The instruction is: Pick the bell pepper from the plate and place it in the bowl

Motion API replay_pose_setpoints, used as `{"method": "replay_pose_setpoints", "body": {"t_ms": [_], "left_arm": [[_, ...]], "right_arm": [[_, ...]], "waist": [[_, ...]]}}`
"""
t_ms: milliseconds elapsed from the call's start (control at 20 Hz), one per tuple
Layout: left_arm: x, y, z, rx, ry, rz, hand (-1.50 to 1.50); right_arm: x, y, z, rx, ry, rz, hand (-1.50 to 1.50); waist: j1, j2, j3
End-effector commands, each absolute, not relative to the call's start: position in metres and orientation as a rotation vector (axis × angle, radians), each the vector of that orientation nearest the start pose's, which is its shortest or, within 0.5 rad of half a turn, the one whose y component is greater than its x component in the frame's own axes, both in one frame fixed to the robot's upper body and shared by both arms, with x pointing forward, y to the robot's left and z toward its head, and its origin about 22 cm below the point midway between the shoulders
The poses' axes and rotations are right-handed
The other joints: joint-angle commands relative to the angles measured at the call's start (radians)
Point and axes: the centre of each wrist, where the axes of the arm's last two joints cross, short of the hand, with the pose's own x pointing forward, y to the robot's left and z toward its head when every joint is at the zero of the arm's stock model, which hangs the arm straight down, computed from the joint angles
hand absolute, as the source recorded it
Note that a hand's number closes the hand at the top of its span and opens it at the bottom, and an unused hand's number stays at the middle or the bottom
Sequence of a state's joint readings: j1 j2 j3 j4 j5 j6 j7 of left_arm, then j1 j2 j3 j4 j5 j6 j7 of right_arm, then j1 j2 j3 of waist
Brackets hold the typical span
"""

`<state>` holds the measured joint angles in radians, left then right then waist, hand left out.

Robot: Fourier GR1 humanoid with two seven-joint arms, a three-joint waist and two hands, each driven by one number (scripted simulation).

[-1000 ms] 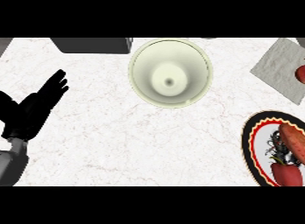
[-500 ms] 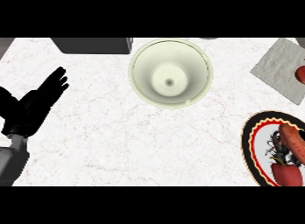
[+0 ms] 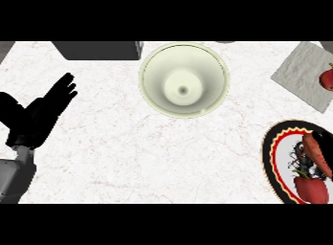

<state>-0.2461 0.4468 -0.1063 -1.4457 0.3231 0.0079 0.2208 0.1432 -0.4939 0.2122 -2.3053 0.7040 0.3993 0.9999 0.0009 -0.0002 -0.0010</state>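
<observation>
A red bell pepper [image 3: 313, 189] lies on the lower part of a dark plate [image 3: 275, 158] with a red and yellow rim at the right edge of the head view. The plate also carries a long reddish shape [image 3: 316, 155] and a dark tangle, which may be painted on it. A pale cream bowl [image 3: 185, 79] stands empty at the top centre of the counter. My left hand [image 3: 34, 117] rests at the left side, fingers straight and pointing up, holding nothing. The right hand just shows at the right edge, over the plate.
A grey napkin [image 3: 304, 72] at the top right carries a small red fruit [image 3: 332, 79]. A dark grey box [image 3: 98, 50] sits at the counter's back edge, left of the bowl. White marble counter [image 3: 141, 158] spreads between bowl and plate.
</observation>
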Motion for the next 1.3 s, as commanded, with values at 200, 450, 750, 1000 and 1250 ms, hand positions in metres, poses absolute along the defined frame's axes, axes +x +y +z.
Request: {"method": "replay_pose_setpoints", "body": {"t_ms": [200,450,750,1000,1250], "left_arm": [[0.308,0.279,0.069,0.029,-1.412,-0.199,0.0],[0.292,0.287,0.057,0.034,-1.408,-0.215,0.0],[0.283,0.288,0.048,0.035,-1.436,-0.202,0.0],[0.298,0.291,0.058,0.04,-1.411,-0.21,0.0],[0.301,0.298,0.079,0.025,-1.419,-0.21,0.0]], "right_arm": [[0.167,-0.246,0.136,-1.093,-0.753,0.821,-1.5],[0.157,-0.249,0.15,-1.091,-0.771,0.831,-1.5],[0.182,-0.241,0.115,-1.069,-0.715,0.826,-1.5],[0.189,-0.236,0.106,-1.048,-0.73,0.81,-1.5],[0.194,-0.259,0.109,-1.033,-0.668,0.817,-1.5]], "waist": [[-0.006,0.0,0.001],[-0.007,-0.001,0.001],[-0.001,0.0,0.001],[-0.004,0.0,0.001],[-0.004,0.0,0.001]]}}
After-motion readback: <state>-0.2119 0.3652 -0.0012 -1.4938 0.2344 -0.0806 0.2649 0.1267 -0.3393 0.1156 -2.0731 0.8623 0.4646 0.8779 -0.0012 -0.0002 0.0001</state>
